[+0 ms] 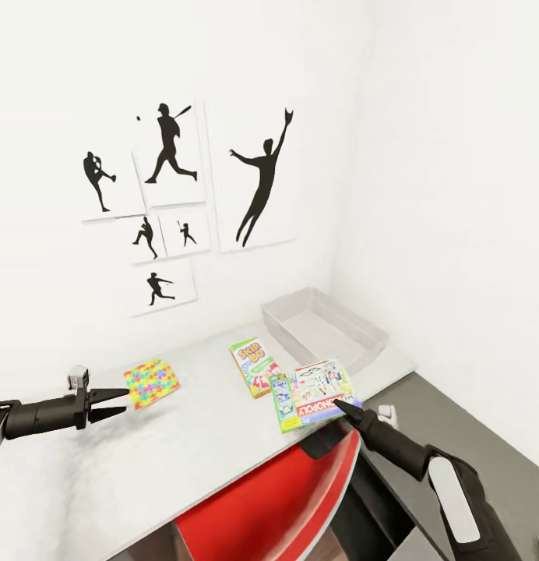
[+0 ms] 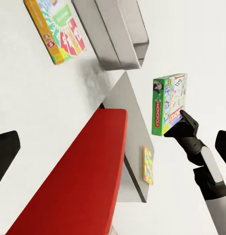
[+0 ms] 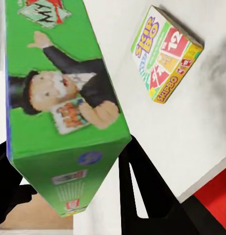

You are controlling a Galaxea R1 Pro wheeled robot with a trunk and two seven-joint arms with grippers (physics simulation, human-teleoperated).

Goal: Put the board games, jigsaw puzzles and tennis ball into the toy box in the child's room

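Observation:
My right gripper (image 1: 343, 405) is shut on a green Monopoly board game (image 1: 312, 396), held tilted just above the table's (image 1: 191, 444) front edge; the box looms close in the right wrist view (image 3: 63, 98). Flat on the table behind it lies the Skip-Bo board game (image 1: 254, 366) (image 3: 166, 54). The grey toy box (image 1: 324, 327) stands at the table's far right corner, holding nothing I can see. A jigsaw puzzle (image 1: 151, 383) rests on the table's left part, just beyond my open left gripper (image 1: 118, 403). The tennis ball and the bed are out of view.
A red chair (image 1: 277, 499) is pushed under the table's front edge below the held box. Another colourful flat board (image 2: 148, 165) lies on the floor to the right of the table. White walls with black baseball silhouettes (image 1: 168, 148) close in behind and to the right.

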